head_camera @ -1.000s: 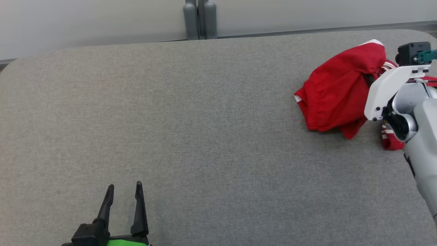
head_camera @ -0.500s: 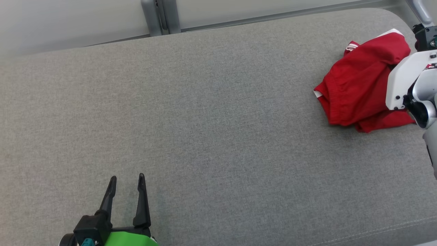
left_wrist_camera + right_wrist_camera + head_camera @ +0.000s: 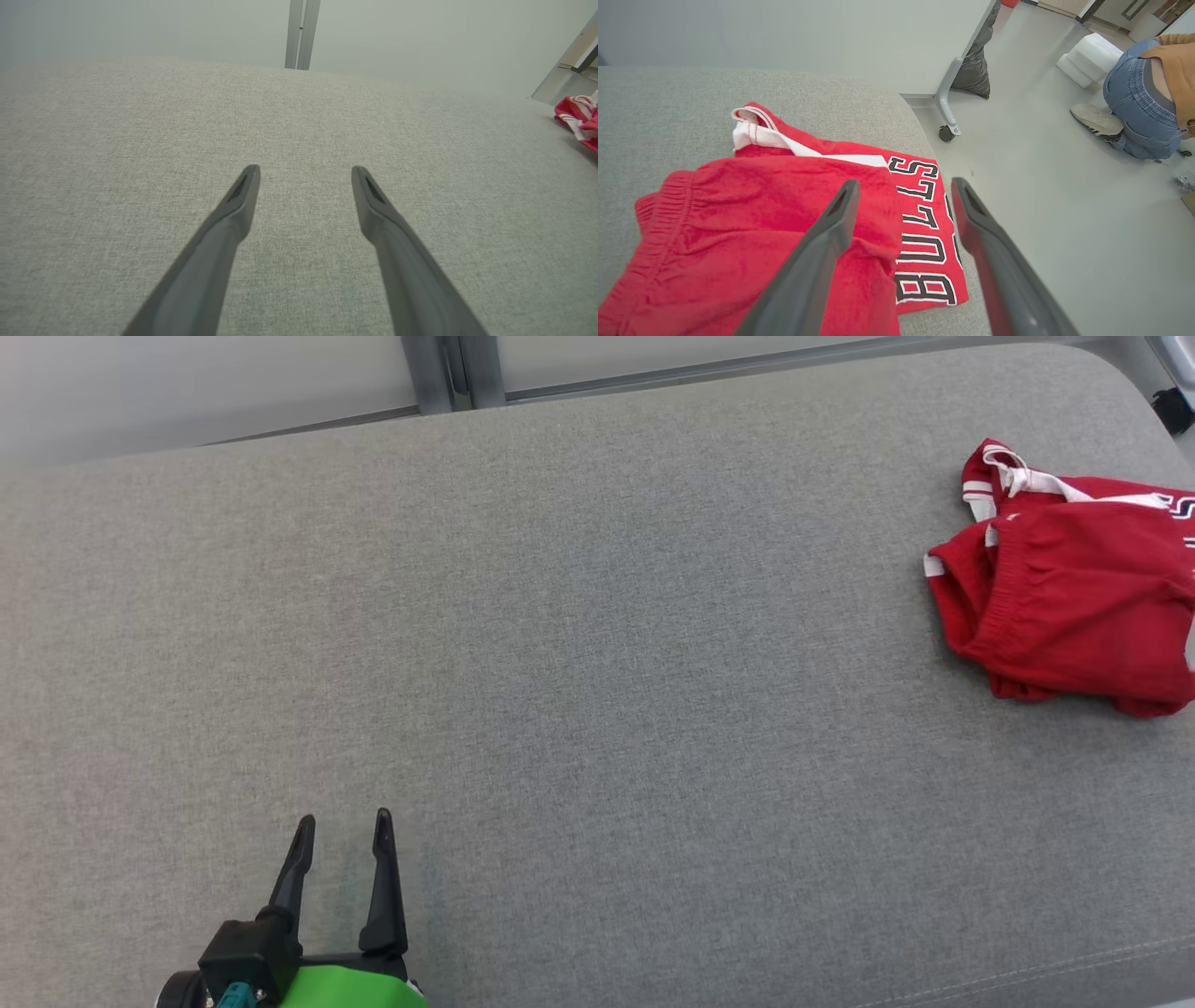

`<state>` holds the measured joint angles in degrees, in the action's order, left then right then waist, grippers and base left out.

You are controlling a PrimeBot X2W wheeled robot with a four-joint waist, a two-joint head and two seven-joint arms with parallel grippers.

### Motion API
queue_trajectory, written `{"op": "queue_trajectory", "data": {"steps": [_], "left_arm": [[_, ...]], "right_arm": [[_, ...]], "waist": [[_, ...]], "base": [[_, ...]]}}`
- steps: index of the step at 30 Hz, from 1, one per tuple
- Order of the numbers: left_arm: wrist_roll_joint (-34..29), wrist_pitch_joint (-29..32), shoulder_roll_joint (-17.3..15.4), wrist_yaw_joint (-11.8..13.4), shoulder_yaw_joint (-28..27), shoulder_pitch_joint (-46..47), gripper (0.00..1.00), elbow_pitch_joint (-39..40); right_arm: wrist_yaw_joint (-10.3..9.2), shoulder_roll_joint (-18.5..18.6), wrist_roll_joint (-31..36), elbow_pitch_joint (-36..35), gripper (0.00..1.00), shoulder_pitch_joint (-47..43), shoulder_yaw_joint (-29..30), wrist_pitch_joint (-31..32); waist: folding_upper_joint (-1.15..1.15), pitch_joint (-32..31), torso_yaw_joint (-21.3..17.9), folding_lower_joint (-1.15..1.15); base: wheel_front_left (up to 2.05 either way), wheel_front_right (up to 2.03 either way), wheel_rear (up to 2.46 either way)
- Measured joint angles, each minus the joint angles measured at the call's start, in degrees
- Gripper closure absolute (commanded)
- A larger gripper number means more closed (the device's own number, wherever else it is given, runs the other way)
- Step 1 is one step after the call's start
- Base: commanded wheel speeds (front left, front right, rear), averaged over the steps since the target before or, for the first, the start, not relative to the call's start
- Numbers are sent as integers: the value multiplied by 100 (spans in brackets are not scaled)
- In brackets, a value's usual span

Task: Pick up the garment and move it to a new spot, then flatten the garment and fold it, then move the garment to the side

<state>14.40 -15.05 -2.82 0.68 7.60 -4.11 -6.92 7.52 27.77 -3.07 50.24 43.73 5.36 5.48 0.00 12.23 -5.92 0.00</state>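
Garment (image 3: 1064, 616), red, loosely folded, at 3 o'clock by the bench (image 3: 560, 663) edge; right fingers (image 3: 817, 252) wide apart above it, empty; left fingers (image 3: 378, 896) spread, empty, at 7 o'clock; advise lifting the right fingers straight clear, snagging no fold.

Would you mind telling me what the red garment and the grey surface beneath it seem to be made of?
Red garment: soft, matte cloth, likely a light sports synthetic; it creases loosely, has a gathered elastic waistband and black-and-white lettering. Grey surface: matte, heathered woven upholstery cloth, probably padded; fine weave grain, rounded corners, a stitched seam near the front edge.
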Motion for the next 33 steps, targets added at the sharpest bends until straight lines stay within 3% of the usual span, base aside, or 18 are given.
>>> {"op": "queue_trajectory", "data": {"steps": [5, 10, 16, 20, 27, 33], "left_arm": [[-24, 1, 0, 12, -114, -105, 0, 49], [12, 0, 0, 60, -328, -372, 0, 293], [5, 1, -1, 105, -589, -623, 0, 498], [-4, 0, 0, 101, -749, -738, 0, 490], [-103, 1, 1, 85, -985, -829, 0, 272], [-114, 1, 0, -243, -966, -821, 0, 120]], "right_arm": [[1, -359, 227, -205, 0, -346, 281, -1117], [1, -733, 302, -1044, 0, -1178, 212, -2000], [1, -1170, 245, -3011, 0, -2745, 122, -2053], [1, -1526, 259, -3855, 0, -3753, 118, -2053], [1, -1963, 224, -4463, 0, -4660, -74, -2053], [1, -2185, 267, -4426, 0, -4925, -52, -2053]], "waist": [[0, -165, -1, 0], [0, -490, -6, 0], [0, -904, 37, 0], [0, -1095, 125, 0], [0, -1256, 330, 0], [0, -1312, 519, 0]], "base": [[0, 0, 0], [0, 0, 0], [0, 0, 0], [0, 0, 0], [0, 0, 0], [0, 0, 0]]}}
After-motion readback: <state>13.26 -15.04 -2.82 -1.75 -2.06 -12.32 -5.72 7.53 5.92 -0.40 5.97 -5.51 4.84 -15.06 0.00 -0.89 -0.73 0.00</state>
